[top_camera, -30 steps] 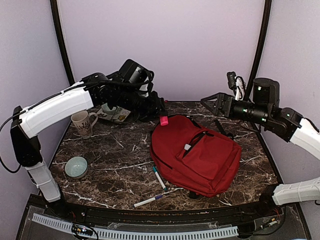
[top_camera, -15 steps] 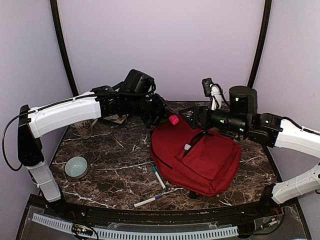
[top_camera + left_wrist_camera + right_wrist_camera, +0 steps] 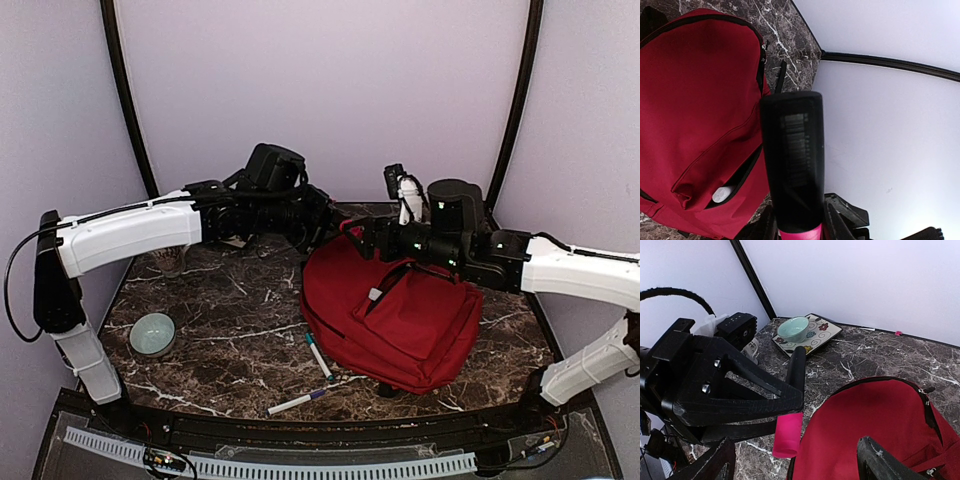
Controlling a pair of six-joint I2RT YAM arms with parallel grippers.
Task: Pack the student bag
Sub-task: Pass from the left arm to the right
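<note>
Tool on the left arm [image 3: 332, 228]: pinches a black marker [image 3: 796, 371] by the barrel, just above its pink cap [image 3: 787, 435]; holds it tilted, cap down and toward the other tool, off the tabletop [image 3: 230, 300]. Hovers at the far top edge of the student bag [image 3: 390, 345], well above the fabric. Tool on the right arm [image 3: 365, 240]: spread wide, pinching nothing, facing the other tool from close by, above the same edge.

Student bag: lies flat on the right half of the tabletop, front up, front zip pocket [image 3: 420, 305] gaping, something small and white [image 3: 375, 294] showing in the slit. Near its lower left edge, on the marble: a teal-capped marker [image 3: 318, 357] and, nearer the arm bases, a white pen [image 3: 300, 402] with a purple end. Farther left: a teal bowl [image 3: 152, 333], and part of a mug [image 3: 172, 262] behind the left arm. In the far left corner, from the right wrist: a patterned tray [image 3: 827, 330] carrying a second teal bowl [image 3: 792, 329].
</note>
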